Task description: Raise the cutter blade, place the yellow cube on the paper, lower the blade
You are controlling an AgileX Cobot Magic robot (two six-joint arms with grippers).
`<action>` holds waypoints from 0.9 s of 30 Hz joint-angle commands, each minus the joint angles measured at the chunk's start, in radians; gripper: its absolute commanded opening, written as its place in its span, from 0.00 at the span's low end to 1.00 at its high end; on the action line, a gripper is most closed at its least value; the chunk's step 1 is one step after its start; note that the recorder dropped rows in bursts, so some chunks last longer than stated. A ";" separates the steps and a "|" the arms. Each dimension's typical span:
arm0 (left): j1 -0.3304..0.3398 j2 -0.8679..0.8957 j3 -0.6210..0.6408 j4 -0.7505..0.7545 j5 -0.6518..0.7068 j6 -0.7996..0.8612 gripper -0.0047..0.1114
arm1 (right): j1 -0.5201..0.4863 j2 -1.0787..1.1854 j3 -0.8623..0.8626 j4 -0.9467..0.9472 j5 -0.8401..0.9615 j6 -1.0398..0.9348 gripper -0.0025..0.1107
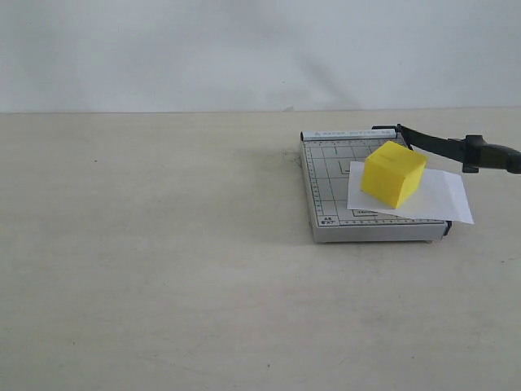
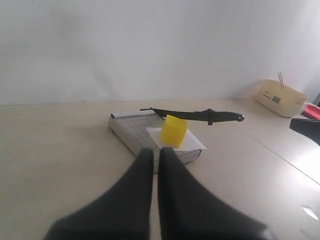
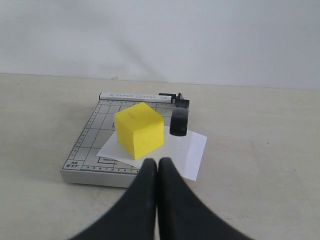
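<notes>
Ext: blade (image 1: 444, 147) up, handle out past right of base (image 1: 326, 175). Cube (image 1: 394, 173) sits on paper (image 1: 444, 199), on base's right part. No arms in shot.
L wrist: left gripper (image 2: 155, 151) pressed together, empty, apart from base.
R wrist: right gripper (image 3: 155, 162) pressed together, empty, near base.
Progress, my read: raise + place done; lowering blade left.

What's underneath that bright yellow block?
The bright yellow cube sits on a thin white paper sheet, which lies on a grey gridded trimmer board. The paper and grid directly beneath the cube are hidden.
</notes>
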 commanded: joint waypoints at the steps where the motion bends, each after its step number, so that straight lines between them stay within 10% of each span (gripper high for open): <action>1: -0.006 -0.006 0.004 0.013 0.036 0.051 0.08 | -0.004 -0.004 0.004 -0.001 -0.003 -0.003 0.02; 12: -0.006 -0.006 0.009 0.004 -0.062 0.171 0.08 | -0.004 -0.004 0.004 -0.001 -0.003 -0.003 0.02; 23: -0.008 -0.006 0.328 0.040 -0.662 0.238 0.08 | -0.004 -0.004 0.004 -0.001 -0.003 -0.003 0.02; 27: -0.008 -0.006 0.413 0.040 -0.693 0.137 0.08 | -0.004 -0.004 0.004 -0.001 -0.003 -0.003 0.02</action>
